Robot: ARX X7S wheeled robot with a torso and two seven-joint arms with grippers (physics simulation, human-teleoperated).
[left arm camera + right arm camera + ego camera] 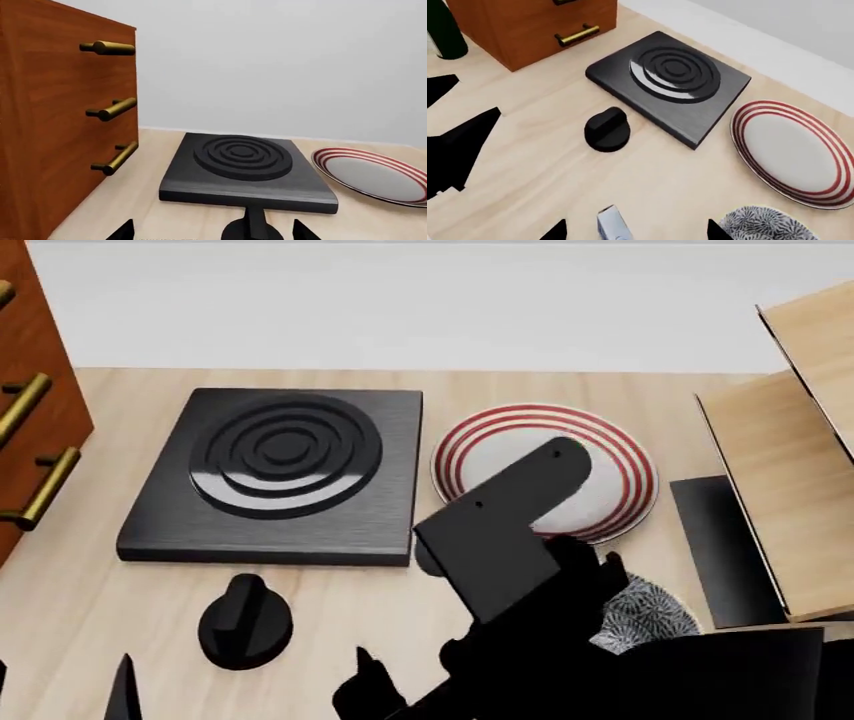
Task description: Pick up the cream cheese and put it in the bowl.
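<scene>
The cream cheese (613, 228), a small silver-grey box, lies on the table in the right wrist view, and only its end shows. My right gripper (635, 234) is open above it, one fingertip on each side and both well apart from the box. The blue-and-white patterned bowl (767, 226) stands just beyond one fingertip. In the head view my right arm (514, 560) hides the cream cheese and most of the bowl (650, 617). My left gripper (212, 235) is open and holds nothing, low over the table in front of the stove knob (248, 231).
A black burner plate (280, 470) sits mid-table with its black knob (244, 623) in front. A white plate with red rings (607, 475) lies beside the bowl. A wooden drawer cabinet (60, 125) stands at the left, a wooden rack (787, 470) at the right. A dark bottle (444, 27) stands by the cabinet.
</scene>
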